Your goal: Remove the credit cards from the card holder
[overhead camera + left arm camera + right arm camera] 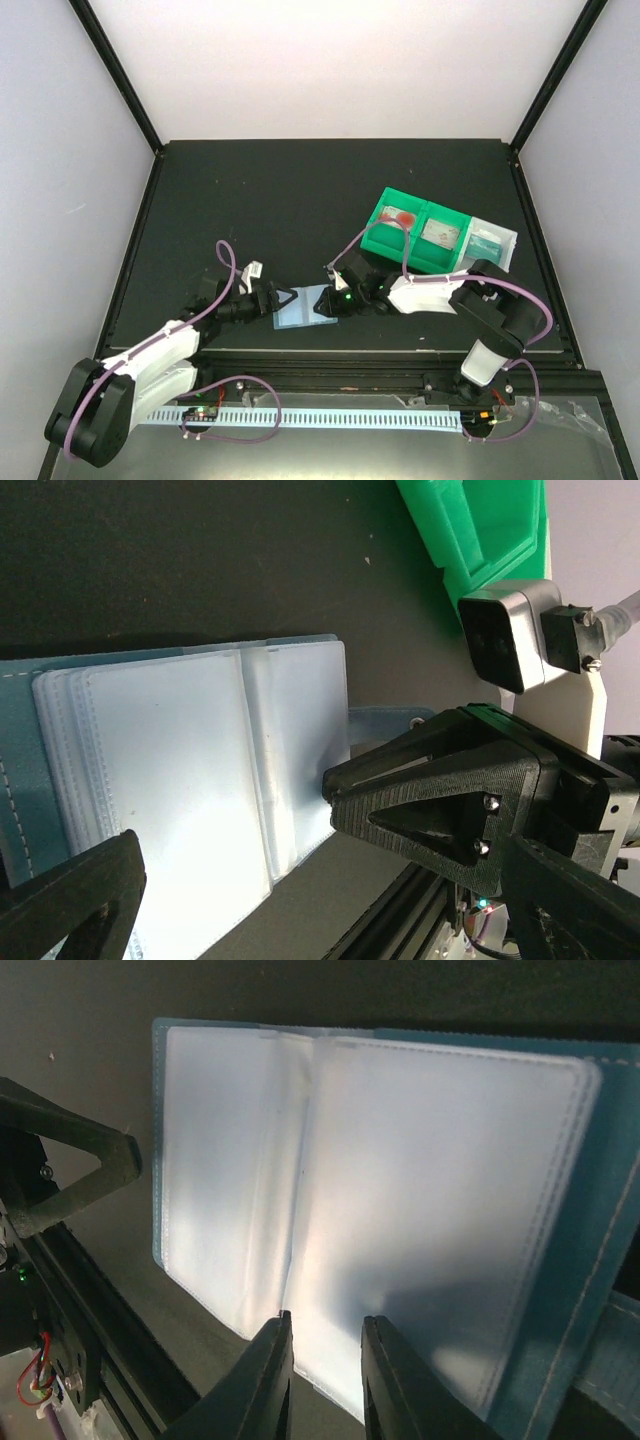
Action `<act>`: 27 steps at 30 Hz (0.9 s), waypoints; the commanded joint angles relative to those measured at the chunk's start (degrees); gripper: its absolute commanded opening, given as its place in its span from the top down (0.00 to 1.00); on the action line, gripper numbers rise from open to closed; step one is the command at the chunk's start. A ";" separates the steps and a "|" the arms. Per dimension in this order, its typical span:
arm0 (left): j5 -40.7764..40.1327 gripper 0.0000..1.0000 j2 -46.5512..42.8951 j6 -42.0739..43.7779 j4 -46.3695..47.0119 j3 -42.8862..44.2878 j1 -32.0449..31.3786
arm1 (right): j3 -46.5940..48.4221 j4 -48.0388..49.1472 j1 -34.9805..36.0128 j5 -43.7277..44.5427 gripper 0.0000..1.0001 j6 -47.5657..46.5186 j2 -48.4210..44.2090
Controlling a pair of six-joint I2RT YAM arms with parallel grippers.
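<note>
card holder (pixel 605 1260): teal-blue cover w/ a pale stitch line along the edge. its inner sleeves (pixel 430 1210) are frosted white, glary, w/ a faint stitched border. counter (pixel 300 190) matt black. left pincer (pixel 288 299) & right pincer (pixel 325 1355) both black. arms (pixel 165 350) white w/ black joints, cables (pixel 228 265) purple. green bin (pixel 385 243) bright green, clear bin (pixel 500 232) see-thru/whitish. red-marked card (pixel 398 218): whitish-pink w/ a red blotch. pale card (pixel 440 232): grey-white. teal card (pixel 487 241): teal w/ white print. walls (pixel 60 150) pale lilac-white, frame posts (pixel 115 70) black. slotted strip (pixel 350 418) at near edge white. wrist cam (pixel 500 630) silver-grey w/ dark lenses.
</note>
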 commanded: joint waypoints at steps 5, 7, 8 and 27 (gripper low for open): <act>-0.06 0.01 2.26 0.15 3.42 -0.05 0.27 | -1.67 2.02 0.49 0.37 0.78 0.66 0.17; -0.28 0.01 2.64 0.27 3.74 -0.21 0.27 | -1.76 2.06 0.49 0.46 0.78 0.65 0.07; -0.44 0.01 2.95 0.38 3.86 -0.33 0.27 | -1.77 2.07 0.49 0.47 0.78 0.63 0.06; 0.05 0.01 8.15 -0.91 8.11 -0.45 -0.29 | -1.77 2.76 0.55 0.20 0.79 0.81 0.67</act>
